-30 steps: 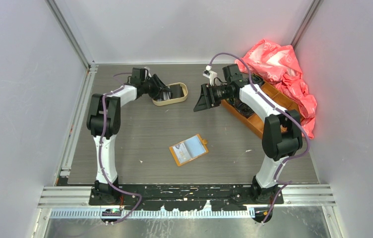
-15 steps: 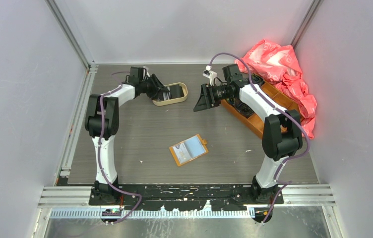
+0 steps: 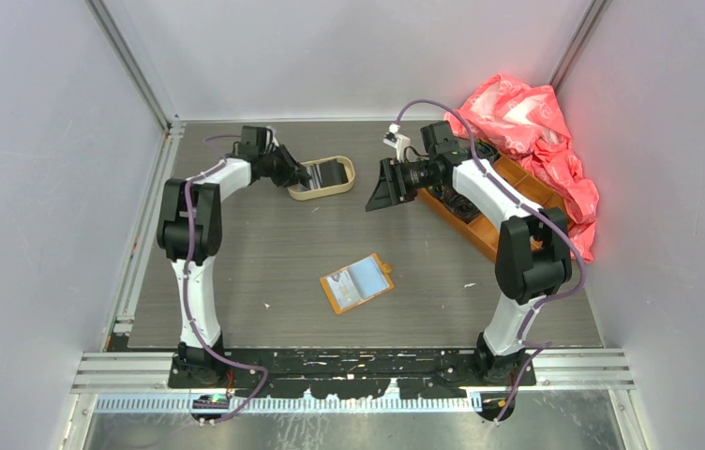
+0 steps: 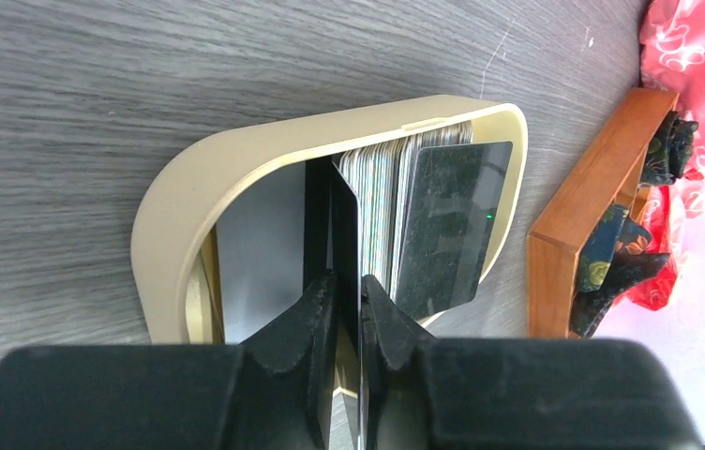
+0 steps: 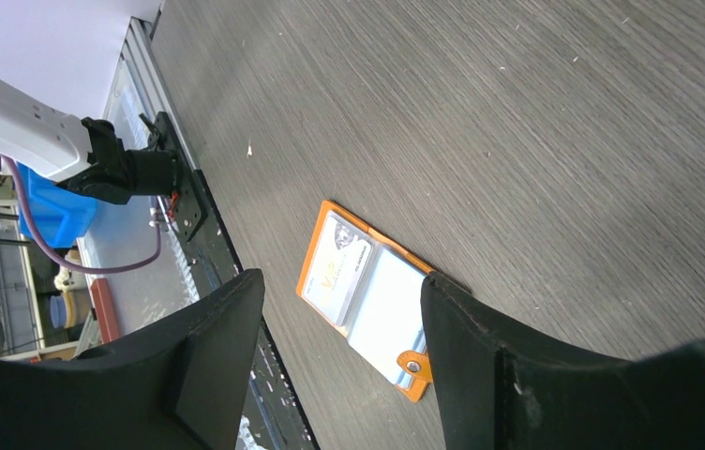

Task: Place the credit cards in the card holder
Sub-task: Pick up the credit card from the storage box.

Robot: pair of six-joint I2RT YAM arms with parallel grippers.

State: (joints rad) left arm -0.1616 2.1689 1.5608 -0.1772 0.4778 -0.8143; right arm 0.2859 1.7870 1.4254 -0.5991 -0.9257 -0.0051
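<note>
Left gripper clamped on upright black plastic credit card inside oval tan tray at worktop far edge; right gripper spread apart

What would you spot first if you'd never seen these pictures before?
Probably the bright pink bag, bunched up in the far right corner. Next comes the orange card holder lying open in the middle of the table. Then the left gripper, pinching a dark card that stands on edge in the tan tray at the back.
</note>
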